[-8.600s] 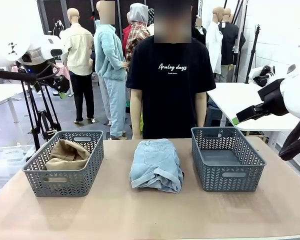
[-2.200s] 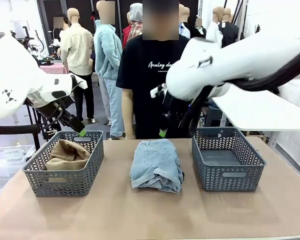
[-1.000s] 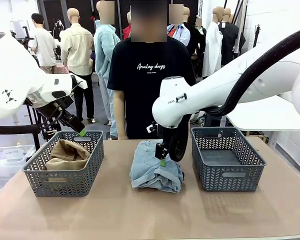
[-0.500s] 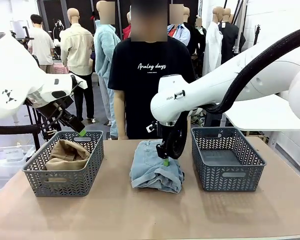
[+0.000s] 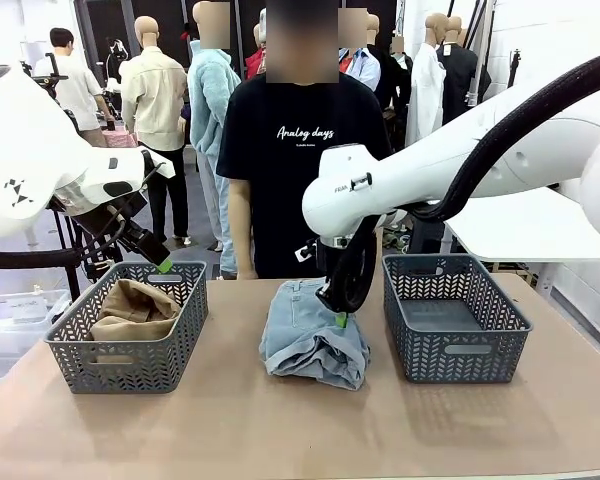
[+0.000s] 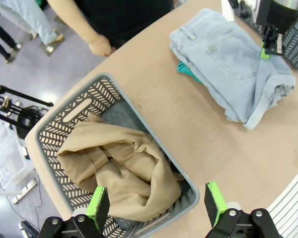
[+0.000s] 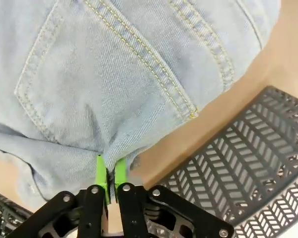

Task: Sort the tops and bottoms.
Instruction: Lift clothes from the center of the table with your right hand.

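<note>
**Right gripper pinches the shorts; left gripper hangs open**

The right gripper [image 5: 340, 318] [image 7: 111, 168] is clenched on the shorts [image 5: 312, 338] [image 7: 114, 74]. Its green pads [image 7: 100, 171] stand almost together, with a fold of denim nipped between them at the shorts' right edge, just beside the right basket [image 5: 456, 352] [image 7: 238, 158]. The right arm comes in from the right and bends down over the table's [image 5: 280, 430] middle.

The shorts lie folded on the table between the two baskets, pocket side up. In the left wrist view a teal top [image 6: 187, 71] peeks out from under their left edge.

The left gripper [image 5: 165, 264] [image 6: 156, 198] is released, jaws spread wide and holding nothing. It hangs above the left basket [image 5: 130, 368] [image 6: 64, 106], over its far right corner. A tan top [image 5: 130, 305] [image 6: 124, 168] lies crumpled inside that basket.

A person [image 5: 310, 170] in a black tee stands at the far side, one hand [image 6: 100, 47] near the table's far edge.
</note>
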You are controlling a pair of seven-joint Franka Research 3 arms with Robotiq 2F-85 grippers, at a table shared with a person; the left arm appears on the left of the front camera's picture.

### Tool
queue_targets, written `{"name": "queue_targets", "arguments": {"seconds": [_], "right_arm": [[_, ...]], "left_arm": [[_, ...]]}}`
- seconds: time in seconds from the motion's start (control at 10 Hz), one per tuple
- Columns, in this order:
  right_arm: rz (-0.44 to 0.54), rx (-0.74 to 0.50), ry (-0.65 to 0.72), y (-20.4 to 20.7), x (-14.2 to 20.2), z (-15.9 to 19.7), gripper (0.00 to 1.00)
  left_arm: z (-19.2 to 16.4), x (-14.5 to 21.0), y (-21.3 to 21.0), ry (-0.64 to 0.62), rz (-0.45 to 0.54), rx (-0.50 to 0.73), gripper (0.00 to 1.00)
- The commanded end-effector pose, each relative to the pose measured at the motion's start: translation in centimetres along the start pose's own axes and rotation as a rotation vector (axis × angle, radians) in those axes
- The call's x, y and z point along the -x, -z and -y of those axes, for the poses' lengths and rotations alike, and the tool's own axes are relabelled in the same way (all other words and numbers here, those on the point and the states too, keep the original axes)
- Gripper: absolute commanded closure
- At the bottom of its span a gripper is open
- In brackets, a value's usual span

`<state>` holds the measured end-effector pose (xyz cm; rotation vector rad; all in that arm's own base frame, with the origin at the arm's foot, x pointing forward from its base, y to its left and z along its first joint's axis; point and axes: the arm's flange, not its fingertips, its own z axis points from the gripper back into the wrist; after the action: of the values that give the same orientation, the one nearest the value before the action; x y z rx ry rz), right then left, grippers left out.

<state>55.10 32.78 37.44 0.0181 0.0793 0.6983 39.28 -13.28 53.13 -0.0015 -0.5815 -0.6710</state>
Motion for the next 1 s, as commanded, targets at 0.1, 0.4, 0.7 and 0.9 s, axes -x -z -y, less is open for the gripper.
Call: {"name": "queue_targets", "arguments": {"seconds": [0.1,0.4,0.7,0.9], "right_arm": [[0.085,0.007,0.025,-3.7,2.4,-0.1,1.0],[0.406,0.133,0.005,-12.7,5.8,-1.2,1.0],[0.699,0.257,-0.034,-21.4,9.4,-4.3,1.0],[0.822,0.305,-0.061,-25.0,11.4,-5.4,1.0]], "left_arm": [[-0.1,0.2,0.0,0.018,-0.003,0.0,0.0],[-0.1,0.2,0.0,0.018,-0.003,0.0,0.0],[-0.1,0.2,0.0,0.018,-0.003,0.0,0.0],[-0.1,0.2,0.0,0.018,-0.003,0.0,0.0]]}}
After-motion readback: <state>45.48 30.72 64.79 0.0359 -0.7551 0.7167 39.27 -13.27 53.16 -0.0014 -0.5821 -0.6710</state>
